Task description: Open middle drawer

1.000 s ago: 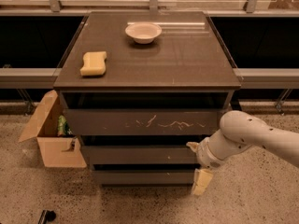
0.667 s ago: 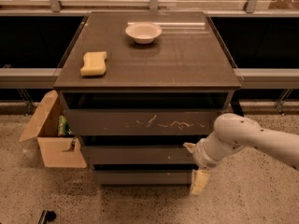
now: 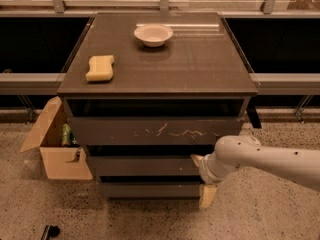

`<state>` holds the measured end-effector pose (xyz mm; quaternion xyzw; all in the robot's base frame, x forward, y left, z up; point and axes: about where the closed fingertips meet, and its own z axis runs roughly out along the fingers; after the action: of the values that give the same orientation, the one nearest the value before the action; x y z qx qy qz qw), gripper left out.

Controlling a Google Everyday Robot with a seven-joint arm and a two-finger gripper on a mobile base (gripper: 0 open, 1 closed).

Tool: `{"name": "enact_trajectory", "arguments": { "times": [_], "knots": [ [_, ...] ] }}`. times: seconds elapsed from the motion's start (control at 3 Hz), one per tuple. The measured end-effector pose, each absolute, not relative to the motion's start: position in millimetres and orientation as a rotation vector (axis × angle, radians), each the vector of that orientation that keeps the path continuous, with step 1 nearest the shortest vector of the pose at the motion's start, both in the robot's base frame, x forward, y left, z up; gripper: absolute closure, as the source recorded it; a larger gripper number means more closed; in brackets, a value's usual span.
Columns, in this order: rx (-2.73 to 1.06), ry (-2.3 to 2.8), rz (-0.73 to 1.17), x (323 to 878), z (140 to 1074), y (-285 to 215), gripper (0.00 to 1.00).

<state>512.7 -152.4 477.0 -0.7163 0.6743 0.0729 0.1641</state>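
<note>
Grey middle drawer (image 3: 142, 166), horizontal, gripper (image 3: 202, 178) at right end

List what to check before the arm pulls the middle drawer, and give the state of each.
1. Gripper at the right end of the middle drawer: ok.
2. Firm hold on that drawer front: not yet.
3. Lined up below the scratched top drawer, not on it: ok.
4. Cardboard box off to the left of the drawer's path: ok.
5. Sponge and bowl on the cabinet top, back from its front edge: ok.
</note>
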Motion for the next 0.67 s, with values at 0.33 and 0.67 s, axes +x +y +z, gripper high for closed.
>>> {"name": "enact_trajectory", "arguments": {
  "times": [0.33,0.67],
  "knots": [
    [-1.988,1.88,0.164,533.2,465.5,-153.4,0.0],
    [-1.934,1.856,0.172,553.5,452.9,-155.3,0.0]
  ]
}}
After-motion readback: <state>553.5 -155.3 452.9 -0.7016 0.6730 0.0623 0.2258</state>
